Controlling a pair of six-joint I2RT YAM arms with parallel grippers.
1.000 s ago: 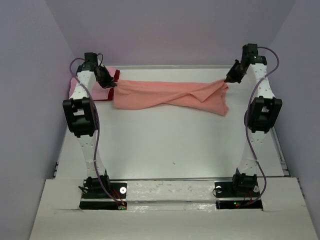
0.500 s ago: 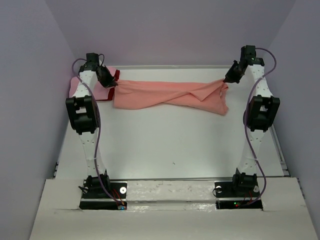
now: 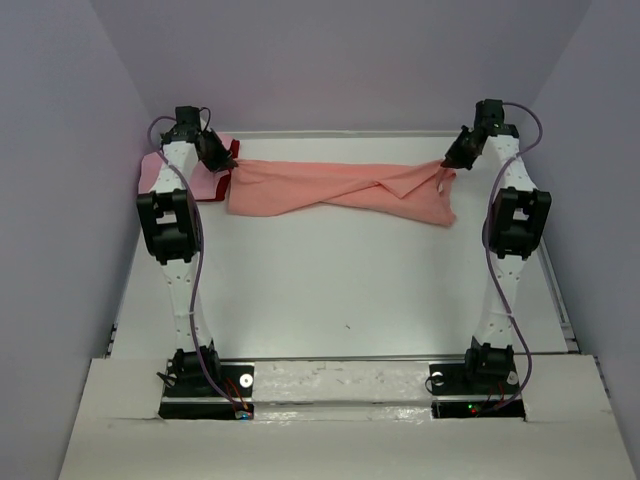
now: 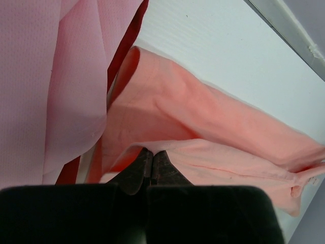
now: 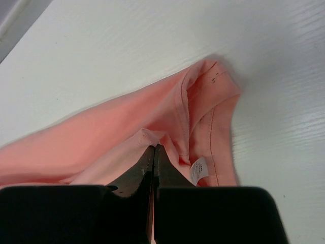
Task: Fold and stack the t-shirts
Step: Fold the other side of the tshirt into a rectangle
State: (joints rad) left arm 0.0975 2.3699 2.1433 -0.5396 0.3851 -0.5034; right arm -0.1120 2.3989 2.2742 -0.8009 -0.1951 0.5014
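**Item: salmon-orange t-shirt (image 3: 340,190), gripped at both ends**

Your left gripper (image 3: 224,162) was clamped shut on its left end, your right gripper (image 3: 449,160) on its right. It stretched twisted across the far table (image 3: 340,300), beside the pink t-shirt (image 3: 155,172) and dark red t-shirt (image 3: 234,150).

On the white table (image 3: 330,290) lie a salmon-orange t-shirt (image 3: 330,190), pink t-shirt (image 3: 152,172), dark red t-shirt (image 3: 234,152).

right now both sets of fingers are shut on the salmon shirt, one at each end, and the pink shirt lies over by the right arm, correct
Not quite. The pink shirt lies at the far left, by the left arm, not the right; the top external view shows it. The rest holds: the left fingers and the right fingers are shut on the salmon shirt, one at each end.
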